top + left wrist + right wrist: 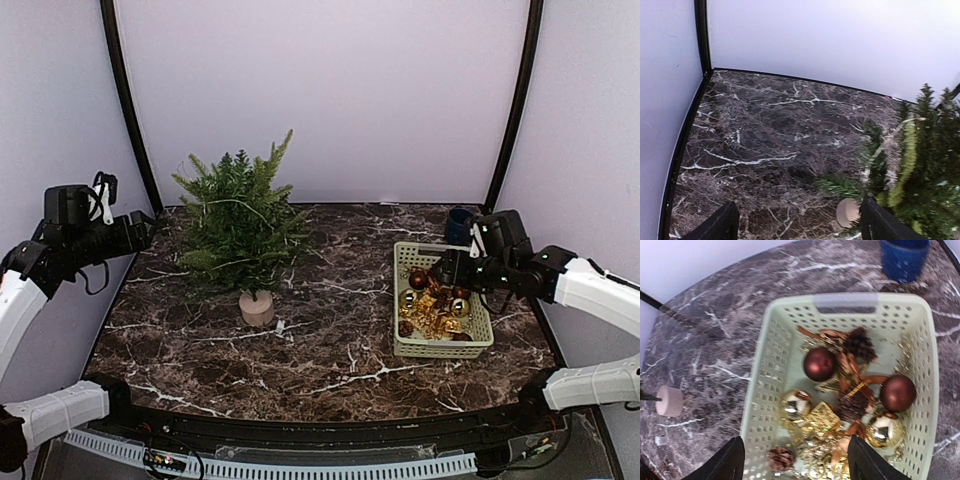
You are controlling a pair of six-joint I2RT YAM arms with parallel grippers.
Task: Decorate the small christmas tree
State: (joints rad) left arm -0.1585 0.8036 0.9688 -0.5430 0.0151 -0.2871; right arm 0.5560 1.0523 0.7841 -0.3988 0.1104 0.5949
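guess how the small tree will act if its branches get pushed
The tree probably tips easily: its bushy top spreads much wider than the small pot under it. The branches look thin and springy, so they would likely bend before the pot slides.

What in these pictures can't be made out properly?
Tree: left wrist view, blurred, cut off by right edge.
Basket: right wrist view, near end cut off by bottom edge.
Cup: top view, partly behind right arm.
White bit beside pot: top view, too small to identify.
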